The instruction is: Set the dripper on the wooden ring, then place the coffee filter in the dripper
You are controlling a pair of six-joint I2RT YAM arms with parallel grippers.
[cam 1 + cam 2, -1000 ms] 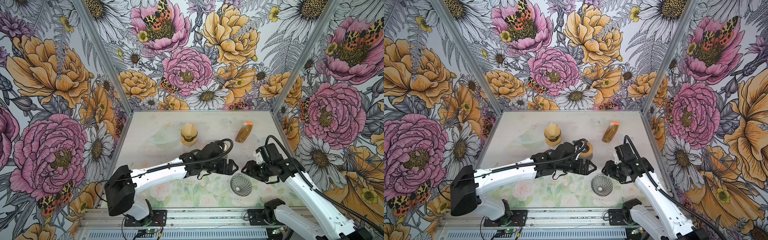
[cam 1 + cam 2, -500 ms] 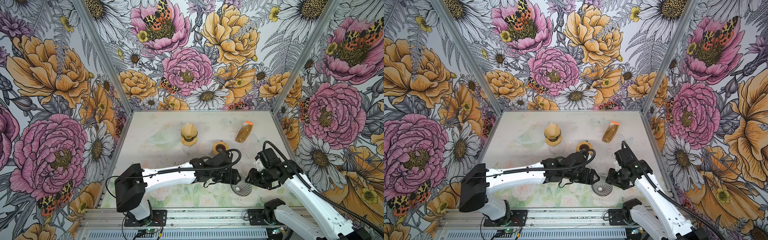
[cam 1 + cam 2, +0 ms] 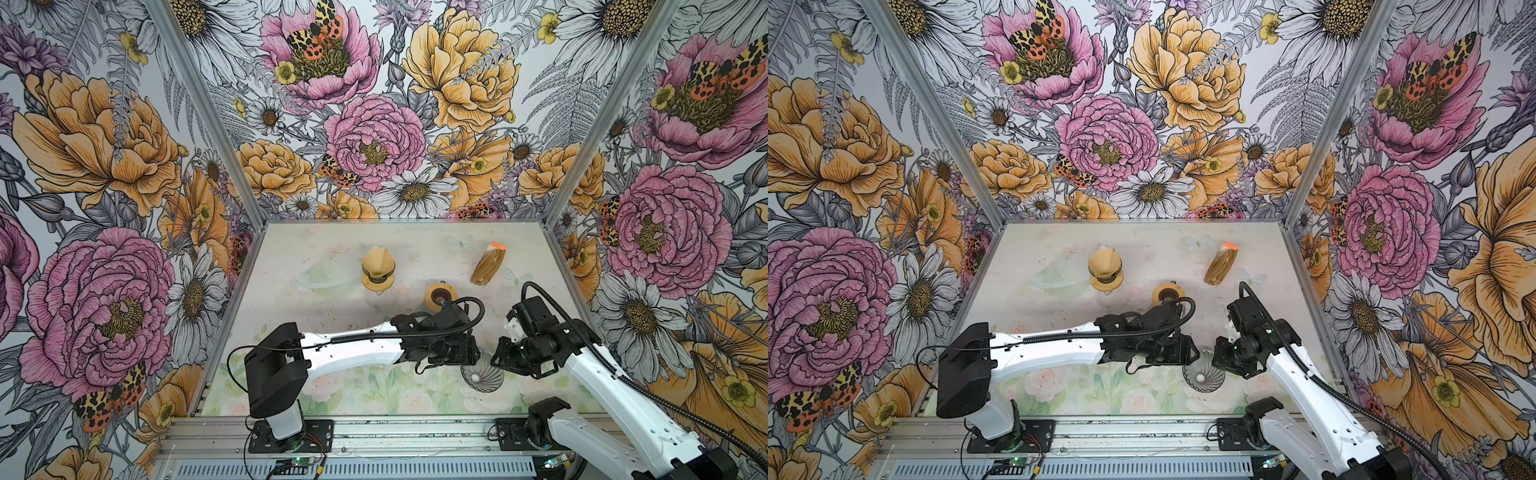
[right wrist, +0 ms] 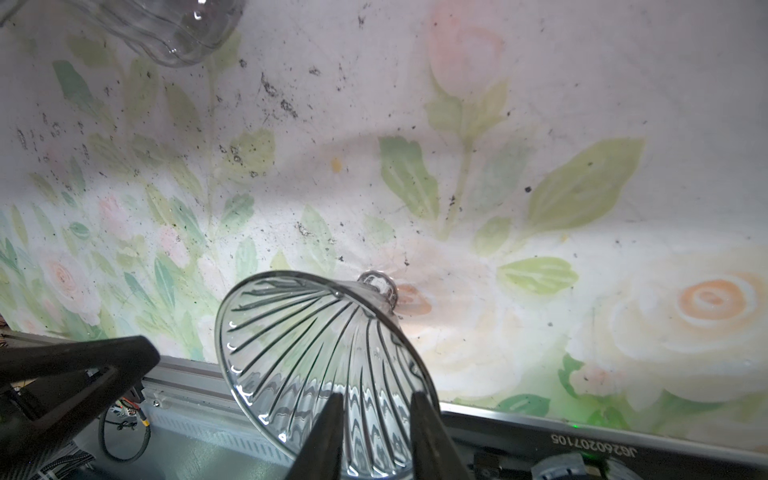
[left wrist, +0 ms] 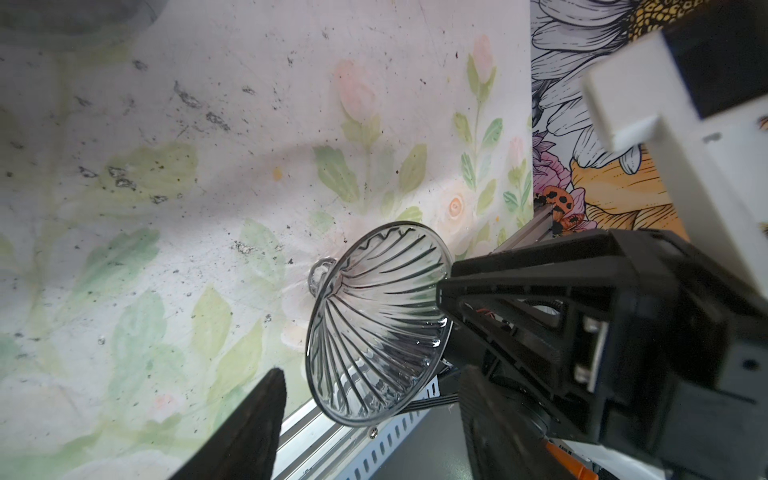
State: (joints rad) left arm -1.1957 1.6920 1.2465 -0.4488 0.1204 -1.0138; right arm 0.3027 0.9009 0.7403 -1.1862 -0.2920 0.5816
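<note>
- The step in hand is judged to be the gripping of the dripper (image 3: pixel 482 376); no filter has been picked up yet.
- The dripper sits at about 5 o'clock on the desk (image 3: pixel 332 324), near the front edge. It is upright on its foot, with its mouth turned up.
- The right gripper (image 4: pixel 378 440) is set astride the dripper's wall at the rim, with a narrow gap between the jaws. Whether the glass is truly pinched cannot be told.
- The left gripper (image 3: pixel 469 361) is held at the dripper's 9 o'clock, jaws apart, with nothing in them.
- A tan paper bundle (image 3: pixel 488 264) with an orange tab, taken to be the filters, lies at 2 o'clock, well apart from the dripper.
- A firm pinch is called for next. One sheet can then be fetched.
- The dripper is a clear glass cone, spiral-ribbed, with a small ring foot. It is smooth and probably slippery, while the paper looks thin and limp.
</note>
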